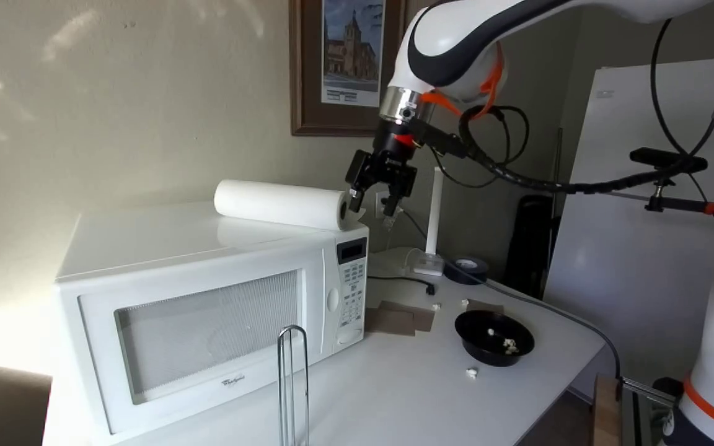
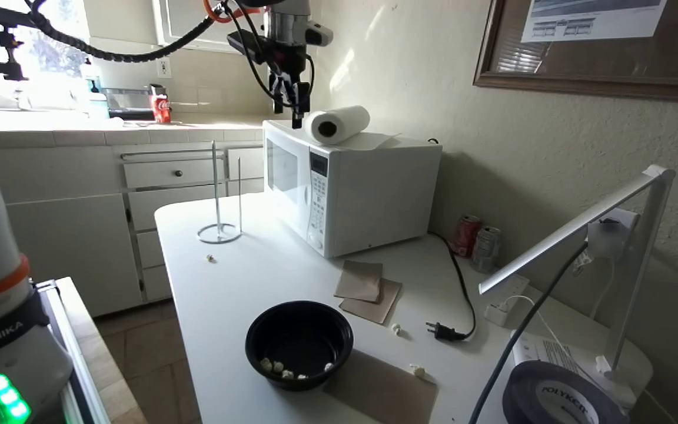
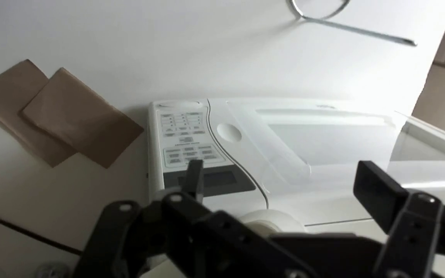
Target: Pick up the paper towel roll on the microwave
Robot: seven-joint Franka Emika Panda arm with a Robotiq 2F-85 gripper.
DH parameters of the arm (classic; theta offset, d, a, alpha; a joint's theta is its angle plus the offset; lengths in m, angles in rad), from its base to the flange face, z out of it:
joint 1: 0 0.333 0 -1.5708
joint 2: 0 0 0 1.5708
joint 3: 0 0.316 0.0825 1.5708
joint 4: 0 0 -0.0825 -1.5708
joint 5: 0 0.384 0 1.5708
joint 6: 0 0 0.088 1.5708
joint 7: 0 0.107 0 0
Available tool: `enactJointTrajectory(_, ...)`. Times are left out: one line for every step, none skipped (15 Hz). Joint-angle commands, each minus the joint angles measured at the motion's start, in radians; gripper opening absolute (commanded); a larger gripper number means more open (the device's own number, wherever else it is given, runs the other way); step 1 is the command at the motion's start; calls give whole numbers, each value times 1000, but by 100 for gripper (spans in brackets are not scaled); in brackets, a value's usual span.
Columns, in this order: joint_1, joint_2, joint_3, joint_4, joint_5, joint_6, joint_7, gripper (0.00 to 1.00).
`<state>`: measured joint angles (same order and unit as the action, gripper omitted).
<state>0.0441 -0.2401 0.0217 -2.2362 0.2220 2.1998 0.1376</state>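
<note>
The white paper towel roll (image 1: 279, 204) lies on its side on top of the white microwave (image 1: 196, 248), near the control panel end. In an exterior view its hollow end shows on the roll (image 2: 344, 123), on the microwave (image 2: 380, 194). My gripper (image 1: 372, 204) is open and empty, pointing down near that end of the roll; it also shows in an exterior view (image 2: 288, 116). In the wrist view the gripper's fingers (image 3: 286, 181) are wide apart above the microwave (image 3: 245, 154). Only part of the roll's end (image 3: 282, 217) shows there, the rest hidden behind the gripper.
A wire holder (image 2: 219, 229) stands in front of the microwave. A black bowl (image 2: 348, 347) with popcorn, brown pieces (image 2: 359, 280), a lamp (image 2: 574, 227) and a tape roll (image 2: 527, 391) are on the table. Two cans (image 2: 467, 235) stand behind. A framed picture (image 1: 297, 74) hangs above.
</note>
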Motion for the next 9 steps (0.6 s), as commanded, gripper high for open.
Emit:
enactJointTrajectory(-7, 25, 0, -6, 63, 109, 61, 100)
enactJointTrajectory(-6, 30, -3, -5, 83, 133, 63, 100)
enactJointTrajectory(-7, 36, -3, -6, 94, 157, 70, 100)
enactJointTrajectory(-5, 41, -6, -8, 115, 188, 69, 100)
enactJointTrajectory(-3, 48, -8, -8, 135, 208, 67, 100)
enactJointTrajectory(-3, 54, -9, -9, 151, 233, 67, 100)
enactJointTrajectory(0, 61, -12, -9, 174, 250, 59, 100)
enactJointTrajectory(3, 68, -15, -8, 200, 269, 49, 100)
enactJointTrajectory(4, 74, -16, -8, 222, 287, 44, 100)
